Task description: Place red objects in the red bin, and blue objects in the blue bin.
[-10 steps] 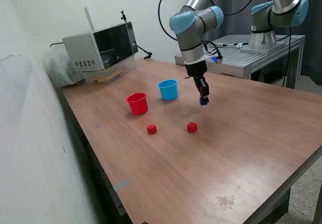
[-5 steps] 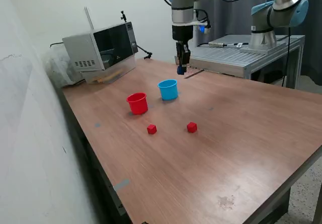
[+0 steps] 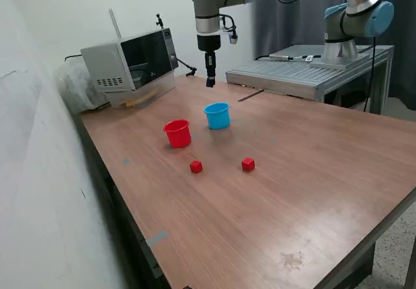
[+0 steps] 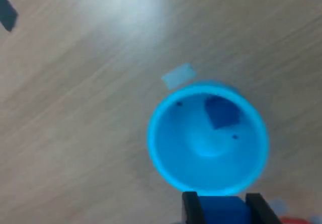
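High over the table hangs my gripper (image 3: 210, 81), shut on a small dark blue cube (image 4: 223, 210) that shows between its black fingers (image 4: 190, 206) in the wrist view. Below it stands the light blue cup (image 3: 217, 115), whose open mouth (image 4: 166, 113) shows near the middle of the wrist view. Another dark blue cube (image 4: 221, 112) lies inside that cup. The red cup (image 3: 177, 134) stands just to the exterior view's left of the blue one. Two tiny red cubes (image 3: 195, 166) (image 3: 247, 164) rest on the wooden table nearer the camera.
A microwave (image 3: 130, 58) sits at the table's back corner on the exterior view's left. A metal bench (image 3: 305, 75) carrying a second arm (image 3: 354, 16) stands behind the table. A pale tape patch (image 4: 177, 76) lies beside the blue cup.
The gripper has risen and swung to the exterior view's left with the blue cube, from low near the red cube to high above the blue cup.
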`<state>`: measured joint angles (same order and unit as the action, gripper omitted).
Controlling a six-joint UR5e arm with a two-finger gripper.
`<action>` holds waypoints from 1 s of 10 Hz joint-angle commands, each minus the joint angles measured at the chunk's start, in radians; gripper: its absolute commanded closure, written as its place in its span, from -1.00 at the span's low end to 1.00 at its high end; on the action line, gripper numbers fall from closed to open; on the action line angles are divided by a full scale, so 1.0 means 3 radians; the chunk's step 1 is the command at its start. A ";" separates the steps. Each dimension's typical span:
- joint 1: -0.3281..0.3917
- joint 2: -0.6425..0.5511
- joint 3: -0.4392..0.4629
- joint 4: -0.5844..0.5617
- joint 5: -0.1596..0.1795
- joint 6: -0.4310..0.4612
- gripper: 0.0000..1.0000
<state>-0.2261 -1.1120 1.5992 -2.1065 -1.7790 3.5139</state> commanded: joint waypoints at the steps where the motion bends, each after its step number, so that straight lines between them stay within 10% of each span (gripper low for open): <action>1: -0.0069 0.0147 0.0145 -0.0029 0.0004 -0.0060 1.00; 3: -0.0029 0.0265 0.0141 -0.0096 0.0009 -0.0060 1.00; 4: -0.0018 0.0291 0.0130 -0.0111 0.0009 -0.0060 -1.00; 10: 0.0164 0.0327 -0.0104 -0.0117 0.0014 -0.0452 -1.00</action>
<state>-0.2169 -1.0132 1.5956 -2.1454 -1.7755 3.4380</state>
